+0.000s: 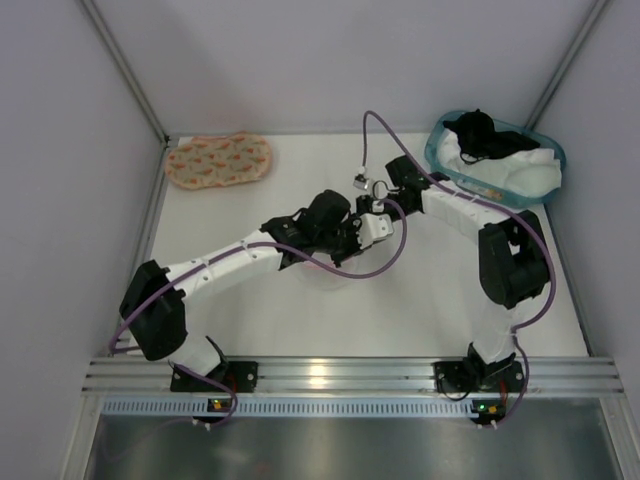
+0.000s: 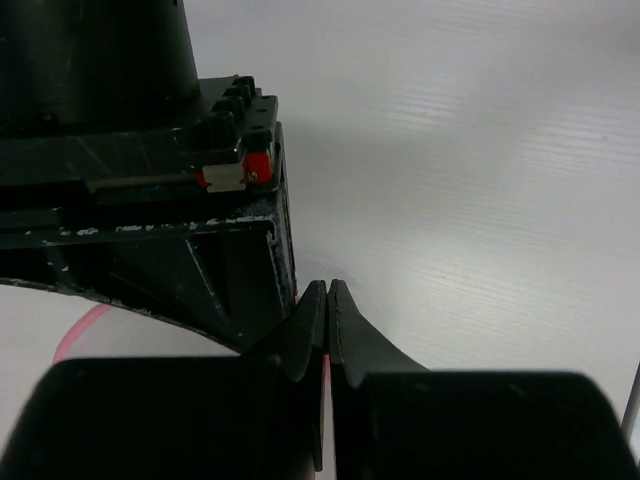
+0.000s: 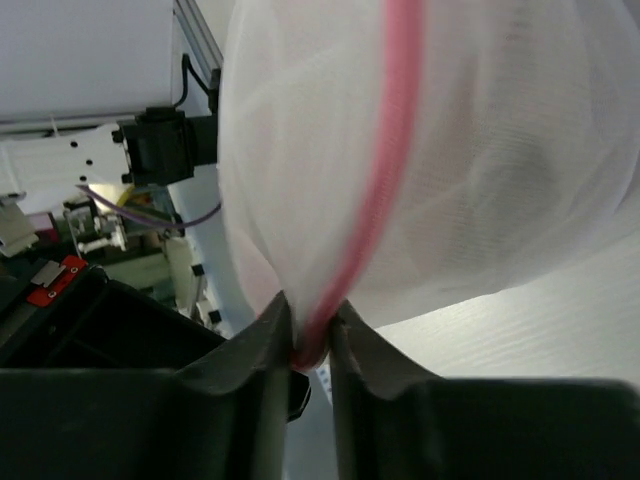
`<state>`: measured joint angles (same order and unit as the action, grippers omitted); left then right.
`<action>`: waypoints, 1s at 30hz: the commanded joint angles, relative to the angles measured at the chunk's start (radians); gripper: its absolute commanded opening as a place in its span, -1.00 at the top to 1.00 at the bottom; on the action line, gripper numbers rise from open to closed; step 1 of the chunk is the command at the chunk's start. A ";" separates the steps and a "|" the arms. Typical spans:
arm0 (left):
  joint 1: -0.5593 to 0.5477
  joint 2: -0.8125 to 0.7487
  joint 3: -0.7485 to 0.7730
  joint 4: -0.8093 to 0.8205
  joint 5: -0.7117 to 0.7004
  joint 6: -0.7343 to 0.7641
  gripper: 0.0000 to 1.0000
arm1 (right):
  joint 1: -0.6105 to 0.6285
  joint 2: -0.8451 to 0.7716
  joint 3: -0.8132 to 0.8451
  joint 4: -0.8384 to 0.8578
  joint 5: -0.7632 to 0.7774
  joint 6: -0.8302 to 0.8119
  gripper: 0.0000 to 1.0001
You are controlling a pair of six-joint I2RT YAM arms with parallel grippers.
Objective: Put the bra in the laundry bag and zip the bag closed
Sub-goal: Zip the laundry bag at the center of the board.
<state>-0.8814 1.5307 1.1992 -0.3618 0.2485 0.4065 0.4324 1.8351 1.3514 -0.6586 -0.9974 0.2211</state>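
The laundry bag (image 3: pixel 480 150), white mesh with a pink zipper rim (image 3: pixel 385 170), hangs in front of my right gripper (image 3: pixel 310 340), which is shut on that rim. A dim shape shows through the mesh; the bra is not plainly visible in any view. My left gripper (image 2: pixel 328 300) is shut with a thin pink sliver between its jaws, right beside the right gripper's black body (image 2: pixel 150 230). In the top view both grippers (image 1: pixel 345 245) (image 1: pixel 372 212) meet at mid-table, and the bag shows only faintly below them (image 1: pixel 322 272).
An orange-printed padded piece (image 1: pixel 218 161) lies at the back left. A teal basket (image 1: pixel 436 152) with black and white laundry stands at the back right. Purple cables loop around both arms. White walls enclose the table.
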 commanded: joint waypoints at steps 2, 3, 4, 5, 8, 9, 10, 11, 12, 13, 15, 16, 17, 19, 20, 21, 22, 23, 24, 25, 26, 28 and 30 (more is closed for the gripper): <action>-0.001 -0.017 0.023 0.044 0.002 -0.023 1.00 | 0.016 0.016 0.078 -0.002 -0.021 -0.003 0.83; -0.001 -0.023 0.010 0.043 0.005 -0.020 1.00 | 0.014 0.024 0.090 -0.007 -0.014 -0.005 0.90; -0.001 -0.029 0.004 0.043 0.012 -0.015 1.00 | 0.012 0.026 0.097 -0.010 -0.012 -0.009 1.00; -0.001 -0.040 -0.012 0.043 0.020 -0.015 1.00 | 0.011 0.036 0.107 -0.012 -0.009 -0.009 1.00; -0.002 -0.064 -0.038 0.041 0.058 -0.012 1.00 | 0.005 0.053 0.130 -0.027 0.003 -0.040 1.00; -0.004 -0.072 -0.059 0.043 0.067 -0.011 1.00 | 0.002 0.058 0.132 -0.027 0.008 -0.045 1.00; -0.004 -0.081 -0.072 0.043 0.074 -0.011 1.00 | -0.001 0.062 0.135 -0.027 0.011 -0.054 1.00; -0.005 -0.096 -0.084 0.043 0.084 -0.009 1.00 | -0.004 0.073 0.146 -0.032 0.011 -0.060 1.00; -0.007 -0.106 -0.108 0.041 0.089 -0.011 1.00 | -0.006 0.079 0.153 -0.036 0.013 -0.065 1.00; -0.008 -0.124 -0.121 0.043 0.093 -0.015 1.00 | -0.006 0.087 0.164 -0.041 0.014 -0.075 1.00; -0.008 -0.145 -0.161 0.037 0.098 -0.024 1.00 | -0.012 0.111 0.195 -0.050 0.019 -0.086 1.00; -0.008 -0.156 -0.171 0.031 0.103 -0.034 1.00 | -0.014 0.119 0.206 -0.052 0.020 -0.089 1.00; -0.008 -0.174 -0.182 0.021 0.110 -0.035 1.00 | -0.017 0.134 0.228 -0.055 0.020 -0.092 1.00; -0.008 -0.204 -0.211 0.003 0.117 -0.044 1.00 | -0.020 0.148 0.252 -0.059 0.017 -0.100 1.00; -0.008 -0.213 -0.220 -0.002 0.118 -0.046 1.00 | -0.023 0.162 0.276 -0.062 0.020 -0.101 1.00; -0.008 -0.221 -0.236 -0.005 0.118 -0.046 1.00 | -0.023 0.168 0.285 -0.062 0.019 -0.103 1.00; -0.008 -0.233 -0.242 -0.012 0.115 -0.052 1.00 | -0.021 0.174 0.296 -0.058 0.019 -0.097 1.00; -0.008 -0.236 -0.248 -0.015 0.114 -0.060 1.00 | -0.023 0.182 0.302 -0.049 0.013 -0.088 1.00; -0.008 -0.238 -0.256 -0.017 0.112 -0.069 1.00 | -0.023 0.185 0.302 -0.039 0.011 -0.075 1.00; -0.008 -0.239 -0.257 -0.020 0.118 -0.092 1.00 | -0.021 0.185 0.304 -0.021 0.009 -0.062 0.99; -0.008 -0.239 -0.262 -0.025 0.126 -0.104 1.00 | -0.023 0.184 0.305 -0.016 0.011 -0.055 0.90; -0.010 -0.231 -0.263 -0.025 0.141 -0.148 1.00 | -0.024 0.176 0.313 -0.009 0.013 -0.046 0.67; -0.008 -0.216 -0.248 -0.023 0.132 -0.185 1.00 | -0.029 0.155 0.319 -0.003 0.011 -0.040 0.28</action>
<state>-0.8791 1.3224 0.9493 -0.3515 0.3145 0.3271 0.4305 2.0140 1.6062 -0.7399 -0.9977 0.1806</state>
